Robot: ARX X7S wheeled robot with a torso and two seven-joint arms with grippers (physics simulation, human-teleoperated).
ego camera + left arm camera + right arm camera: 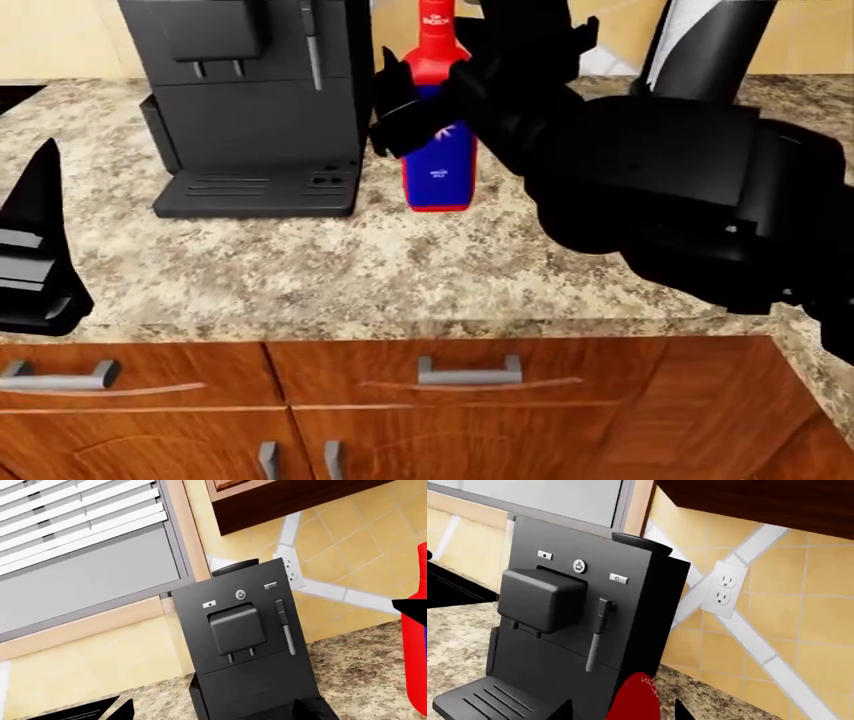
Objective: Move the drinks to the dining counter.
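I've got my right gripper (407, 115) around the blue rectangular bottle with red cap (439, 150), jaws' clamp unclear, left gripper (34, 250) unreadable; bottle's just above the brown granite tabletop (400, 270), nothing delivered.

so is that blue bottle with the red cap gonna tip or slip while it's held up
Probably tippy: the blue bottle hangs in the right gripper above the granite counter. Its glossy, flat-sided body looks rigid but possibly slick. The right gripper is around its upper part, near the coffee machine, so a sideways nudge could tilt it.
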